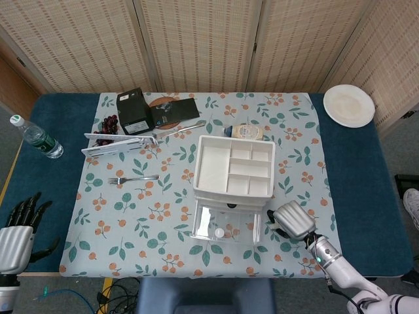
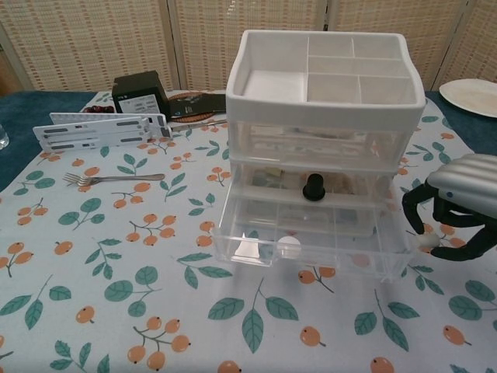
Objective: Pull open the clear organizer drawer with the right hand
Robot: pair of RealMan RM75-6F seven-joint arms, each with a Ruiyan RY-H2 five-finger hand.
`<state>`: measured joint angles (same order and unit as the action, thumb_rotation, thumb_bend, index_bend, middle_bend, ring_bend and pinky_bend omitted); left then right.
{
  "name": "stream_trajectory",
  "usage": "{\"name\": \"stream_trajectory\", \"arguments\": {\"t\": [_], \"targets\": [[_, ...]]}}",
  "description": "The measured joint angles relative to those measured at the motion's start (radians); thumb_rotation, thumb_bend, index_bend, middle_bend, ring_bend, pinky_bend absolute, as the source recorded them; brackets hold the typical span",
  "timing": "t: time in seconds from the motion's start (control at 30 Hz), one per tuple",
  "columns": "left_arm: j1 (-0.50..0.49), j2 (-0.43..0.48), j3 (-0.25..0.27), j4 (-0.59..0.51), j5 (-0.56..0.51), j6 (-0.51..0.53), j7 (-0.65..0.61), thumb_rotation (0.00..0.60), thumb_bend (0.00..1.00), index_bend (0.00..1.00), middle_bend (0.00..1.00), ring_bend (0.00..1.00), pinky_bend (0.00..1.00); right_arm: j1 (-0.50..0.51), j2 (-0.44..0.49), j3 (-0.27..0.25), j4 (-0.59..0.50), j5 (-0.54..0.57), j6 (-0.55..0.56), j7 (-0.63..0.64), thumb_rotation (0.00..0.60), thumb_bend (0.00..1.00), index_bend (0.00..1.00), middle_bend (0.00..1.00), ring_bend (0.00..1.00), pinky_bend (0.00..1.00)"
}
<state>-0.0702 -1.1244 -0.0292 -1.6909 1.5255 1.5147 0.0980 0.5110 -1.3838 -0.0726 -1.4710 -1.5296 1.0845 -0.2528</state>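
The organizer point(image 1: 234, 167) point(image 2: 326, 78) has a white divided top tray over clear drawers. Its bottom clear drawer point(image 1: 226, 222) point(image 2: 311, 237) stands pulled out toward me, with a small white round object inside it. The middle drawer, with a black knob point(image 2: 314, 186), is pushed in. My right hand point(image 1: 292, 221) point(image 2: 454, 206) hovers low just right of the open drawer's front corner, fingers arched downward and apart, holding a small white object. Whether a fingertip touches the drawer wall I cannot tell. My left hand point(image 1: 16, 232) lies off the table's left front edge with its fingers spread.
A fork point(image 1: 133, 178) and a flat white rack point(image 1: 118, 142) lie on the left of the cloth. A black box point(image 1: 133, 111) and a jar point(image 1: 245, 131) sit behind the organizer. A white plate point(image 1: 349, 104) is far right, a water bottle point(image 1: 36, 137) far left.
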Motion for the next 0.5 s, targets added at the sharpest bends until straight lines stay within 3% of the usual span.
{"name": "stream_trajectory", "arguments": {"t": [0.5], "targets": [[-0.008, -0.001, -0.002, -0.002, -0.003, -0.011, 0.004, 0.6, 0.25, 0.14, 0.0, 0.04, 0.07, -0.012, 0.008, 0.015, 0.003, 0.023, -0.025, -0.013, 0.6, 0.41, 0.33, 0.98, 1.0, 1.0]]}}
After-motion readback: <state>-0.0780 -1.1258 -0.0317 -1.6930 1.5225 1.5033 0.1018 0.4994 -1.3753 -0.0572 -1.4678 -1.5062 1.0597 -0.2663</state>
